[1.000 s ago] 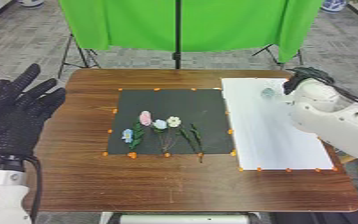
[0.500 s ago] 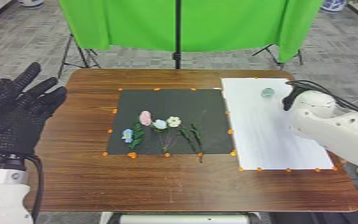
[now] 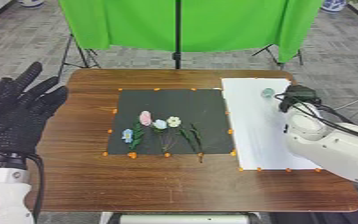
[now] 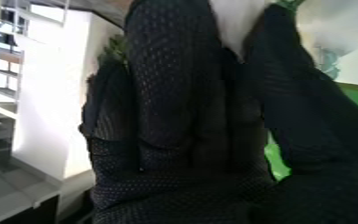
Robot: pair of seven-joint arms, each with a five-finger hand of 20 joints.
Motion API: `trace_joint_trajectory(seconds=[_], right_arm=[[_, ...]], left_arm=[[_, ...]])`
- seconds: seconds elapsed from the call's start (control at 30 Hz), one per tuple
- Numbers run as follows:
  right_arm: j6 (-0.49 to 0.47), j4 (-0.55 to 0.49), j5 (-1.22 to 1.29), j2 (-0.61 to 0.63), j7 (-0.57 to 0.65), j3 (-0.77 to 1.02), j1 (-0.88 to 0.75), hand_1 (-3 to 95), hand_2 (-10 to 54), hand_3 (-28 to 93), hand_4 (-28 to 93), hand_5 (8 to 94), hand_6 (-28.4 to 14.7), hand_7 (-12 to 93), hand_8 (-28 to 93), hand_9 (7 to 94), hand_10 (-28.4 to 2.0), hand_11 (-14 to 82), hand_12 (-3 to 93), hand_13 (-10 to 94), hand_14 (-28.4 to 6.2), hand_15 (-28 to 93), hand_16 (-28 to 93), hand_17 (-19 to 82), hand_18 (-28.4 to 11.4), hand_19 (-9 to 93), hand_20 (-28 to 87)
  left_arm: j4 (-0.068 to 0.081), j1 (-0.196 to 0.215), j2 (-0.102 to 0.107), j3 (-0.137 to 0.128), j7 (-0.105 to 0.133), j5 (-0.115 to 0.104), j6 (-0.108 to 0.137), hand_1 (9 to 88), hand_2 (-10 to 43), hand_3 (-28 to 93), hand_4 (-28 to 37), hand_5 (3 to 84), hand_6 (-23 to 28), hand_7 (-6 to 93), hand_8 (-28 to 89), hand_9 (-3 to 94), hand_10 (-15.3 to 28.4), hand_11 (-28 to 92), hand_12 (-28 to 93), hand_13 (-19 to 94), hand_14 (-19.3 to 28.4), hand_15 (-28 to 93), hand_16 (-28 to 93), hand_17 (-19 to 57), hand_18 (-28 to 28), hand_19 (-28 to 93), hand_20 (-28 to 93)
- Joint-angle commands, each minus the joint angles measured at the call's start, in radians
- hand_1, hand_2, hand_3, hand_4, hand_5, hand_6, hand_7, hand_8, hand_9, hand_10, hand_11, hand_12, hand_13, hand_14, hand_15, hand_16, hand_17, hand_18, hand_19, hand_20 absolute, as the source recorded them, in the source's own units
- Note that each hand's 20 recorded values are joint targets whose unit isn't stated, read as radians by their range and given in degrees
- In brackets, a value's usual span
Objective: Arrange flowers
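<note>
While the left hand (image 3: pixel 20 110) is held open, fingers apart, at the left side of the tabletop (image 3: pixel 175 185), likely to leave working room, the flowers (image 3: pixel 145 118) are laid on the dark mat (image 3: pixel 162 102), stems mostly pointed near, presumably for single picks. Farther off, the right hand (image 3: pixel 302 95) is placed at the white sheet's (image 3: pixel 264 135) right edge, near the small glass vase (image 3: pixel 267 92); its grip cannot be told. In the right wrist view, leafy green bits (image 4: pixel 115 49) are seen beside the glove; in the head view, the full layout.
</note>
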Motion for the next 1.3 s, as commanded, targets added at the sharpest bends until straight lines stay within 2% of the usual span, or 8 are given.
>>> trace_joint_trajectory(seconds=[0.03, 0.17, 0.37, 0.47, 0.6, 1.0, 1.3], right_arm=[[0.150, -0.017, -0.075, 0.016, 0.021, -0.064, 0.016, 52.9, -9.5, 68, -28, 84.1, 4.7, 19, 0, 92.0, -5.2, 9.8, 26.7, 87, -2.0, 53, 19, 51, -16.1, 93, 21], [0.188, -0.029, -0.103, 0.022, 0.033, -0.068, 0.034, 52.8, -9.5, 69, -28, 84.9, 4.1, 19, 1, 93.1, -5.8, 12.4, 27.0, 88, -1.6, 53, 19, 51, -16.1, 93, 24], [0.303, -0.084, -0.183, 0.012, 0.013, -0.099, 0.099, 52.5, -9.5, 71, -28, 85.8, 3.4, 19, 2, 93.6, -6.3, 14.2, 26.3, 88, -1.6, 54, 20, 51, -16.4, 93, 27], [0.368, -0.105, -0.231, -0.033, -0.006, -0.132, 0.149, 52.5, -9.5, 71, -28, 86.1, 3.3, 19, 2, 93.7, -6.6, 15.3, 26.3, 88, -1.7, 55, 20, 51, -16.6, 93, 29], [0.393, -0.144, -0.236, -0.114, -0.043, -0.158, 0.198, 52.4, -9.5, 72, -28, 86.3, 3.2, 19, 3, 93.7, -6.5, 16.1, 26.3, 88, -1.7, 55, 20, 51, -16.6, 93, 30], [0.331, -0.154, -0.219, -0.325, -0.119, -0.216, 0.232, 51.9, -9.5, 72, -28, 86.2, 3.3, 19, 3, 93.7, -6.3, 16.4, 26.5, 88, -1.8, 56, 20, 50, -16.6, 93, 32], [0.279, -0.151, -0.210, -0.362, -0.127, -0.239, 0.198, 51.6, -9.5, 72, -28, 86.0, 3.4, 19, 3, 93.7, -6.1, 15.8, 26.7, 87, -1.7, 57, 20, 50, -16.5, 93, 33]], left_arm=[[0.008, 0.009, -0.009, 0.005, -0.012, -0.004, -0.008, 19.1, 8.9, 76, -28.3, 32.5, 8.4, 14.6, -10, 30.5, 19.9, 26, 11, 24, 27.8, 54, -10, -6.5, 27.9, 69, -3], [0.009, 0.009, -0.009, 0.005, -0.012, -0.004, -0.009, 19.2, 9.0, 76, -28.3, 32.5, 8.5, 14.5, -10, 30.5, 19.9, 26, 11, 24, 27.9, 54, -10, -6.5, 28.0, 69, -3], [0.004, 0.017, -0.008, -0.008, -0.013, -0.001, -0.008, 19.1, 9.0, 76, -28.3, 32.5, 8.4, 14.6, -10, 30.6, 19.8, 26, 11, 24, 27.9, 54, -10, -6.5, 28.0, 69, -3], [0.004, 0.017, -0.007, -0.008, -0.010, -0.001, -0.002, 19.1, 8.9, 76, -28.3, 32.5, 8.4, 14.6, -10, 30.5, 19.9, 26, 11, 24, 27.9, 54, -10, -6.6, 28.0, 69, -3], [0.000, 0.026, -0.008, -0.008, 0.001, -0.003, 0.000, 19.2, 8.9, 76, -28.3, 32.5, 8.4, 14.5, -10, 30.5, 19.8, 26, 11, 24, 27.9, 54, -10, -6.6, 28.0, 69, -3], [-0.002, 0.019, -0.009, -0.018, -0.009, -0.003, 0.007, 19.1, 8.9, 76, -28.3, 32.5, 8.4, 14.7, -10, 30.6, 19.8, 26, 11, 24, 27.9, 54, -10, -6.5, 28.0, 69, -3], [-0.001, 0.021, -0.007, -0.019, -0.005, -0.004, 0.006, 19.2, 9.0, 76, -28.3, 32.6, 8.4, 14.7, -10, 30.6, 19.8, 26, 11, 24, 27.8, 54, -10, -6.4, 27.9, 69, -3]])
